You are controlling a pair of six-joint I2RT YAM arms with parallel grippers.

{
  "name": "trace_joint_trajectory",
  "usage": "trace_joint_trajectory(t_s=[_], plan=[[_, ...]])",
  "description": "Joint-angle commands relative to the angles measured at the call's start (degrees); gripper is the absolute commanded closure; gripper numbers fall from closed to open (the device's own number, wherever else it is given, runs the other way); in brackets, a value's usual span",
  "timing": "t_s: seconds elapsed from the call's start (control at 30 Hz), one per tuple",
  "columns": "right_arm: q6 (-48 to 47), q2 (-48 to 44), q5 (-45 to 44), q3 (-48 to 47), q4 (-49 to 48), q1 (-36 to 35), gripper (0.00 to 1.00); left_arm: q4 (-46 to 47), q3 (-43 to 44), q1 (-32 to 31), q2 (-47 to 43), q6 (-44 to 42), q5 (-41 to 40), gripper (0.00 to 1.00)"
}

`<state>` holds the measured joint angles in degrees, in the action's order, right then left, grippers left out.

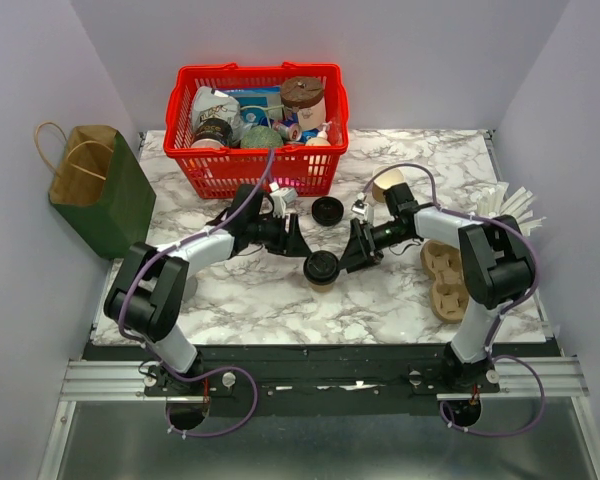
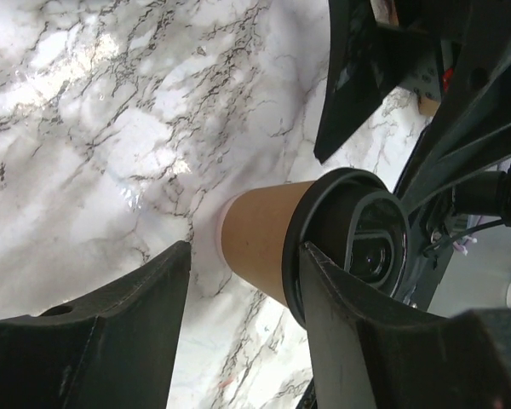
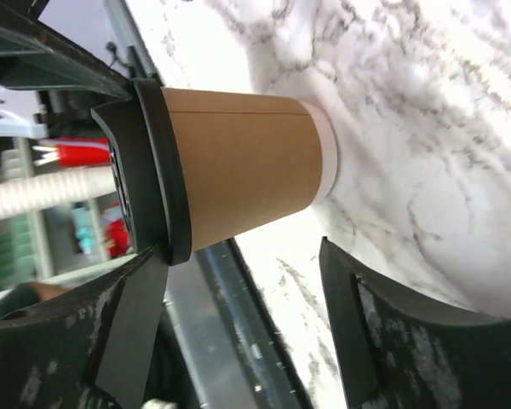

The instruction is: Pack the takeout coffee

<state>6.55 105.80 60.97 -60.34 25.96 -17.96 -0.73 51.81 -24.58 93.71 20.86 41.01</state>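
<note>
A takeout coffee cup of tan kraft paper stands upright at the table's middle with a black lid on it. My left gripper is open just left of it and my right gripper is open just right of it. In the left wrist view the cup sits beyond the gap, its lid by one finger. In the right wrist view the cup is above the gap, its lid at a fingertip. A second, open tan cup with a white inside is behind my right arm.
A loose black lid lies behind the cup. A red basket full of items stands at the back. A green and kraft paper bag stands at the left. A brown pulp two-cup carrier and white sticks are at the right.
</note>
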Motion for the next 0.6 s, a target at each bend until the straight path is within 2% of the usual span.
trace_joint_trajectory(t_s=[0.0, 0.2, 0.33, 0.57], plan=[[-4.96, -2.08, -3.68, -0.93, -3.19, -0.50, 0.16, 3.77, -2.86, 1.11, -1.51, 0.75, 4.94, 0.37], [-5.93, -2.70, 3.53, -1.62, -2.93, -0.50, 0.08, 11.09, -4.26, 3.22, -1.60, 8.13, 14.00, 0.36], [-5.49, -1.39, 6.79, -3.38, -3.02, -0.50, 0.06, 15.32, -6.02, 4.62, -2.22, 10.60, 15.15, 0.35], [-5.58, -0.24, 6.53, -5.23, -2.84, -0.50, 0.05, 15.41, -6.46, 4.98, -2.92, 10.60, 16.02, 0.34]])
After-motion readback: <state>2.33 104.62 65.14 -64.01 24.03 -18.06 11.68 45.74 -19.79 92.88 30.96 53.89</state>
